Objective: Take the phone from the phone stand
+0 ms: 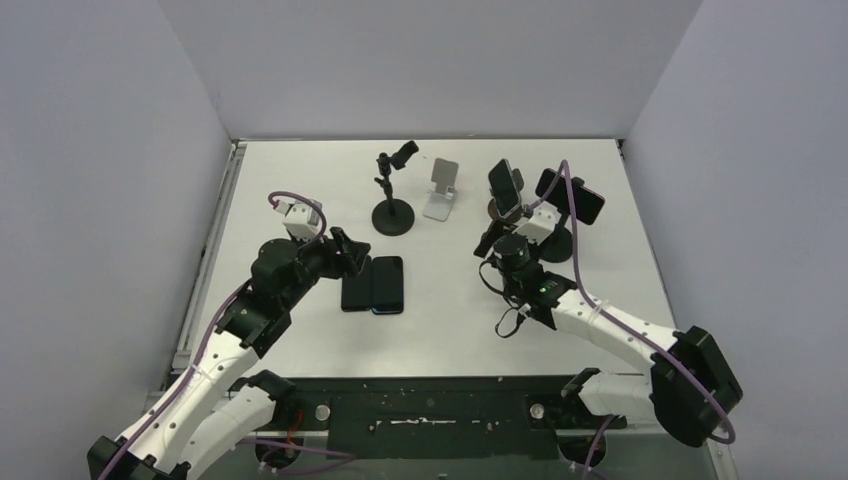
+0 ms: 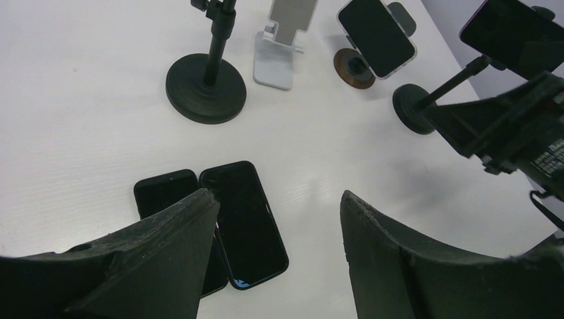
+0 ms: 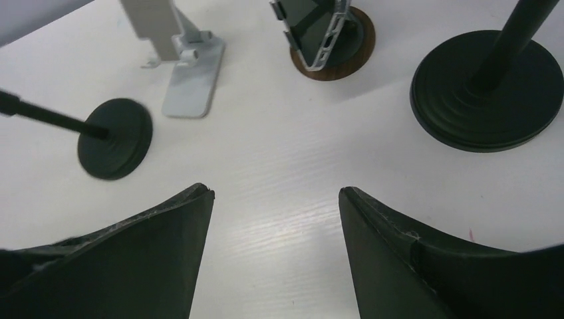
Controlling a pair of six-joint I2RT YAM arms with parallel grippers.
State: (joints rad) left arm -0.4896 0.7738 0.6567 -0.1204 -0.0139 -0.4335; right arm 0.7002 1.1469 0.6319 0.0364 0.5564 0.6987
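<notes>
A dark phone (image 1: 505, 186) leans upright in a small stand with a round brown base (image 3: 346, 50). Another phone (image 1: 570, 195) is clamped on a black pole stand (image 3: 489, 93) at the right. My right gripper (image 1: 490, 243) hovers just in front of both stands, open, with only bare table between its fingers (image 3: 274, 191). The left gripper (image 1: 352, 250) is open too, above two dark phones (image 1: 372, 285) lying flat side by side. In the left wrist view (image 2: 278, 194), its left finger covers part of those phones (image 2: 243, 222).
A black stand (image 1: 393, 215) with an unfilled clamp and a white folding stand (image 1: 440, 190) are at the back centre. White walls close in the table on three sides. The right arm (image 2: 512, 126) crosses the right of the left wrist view.
</notes>
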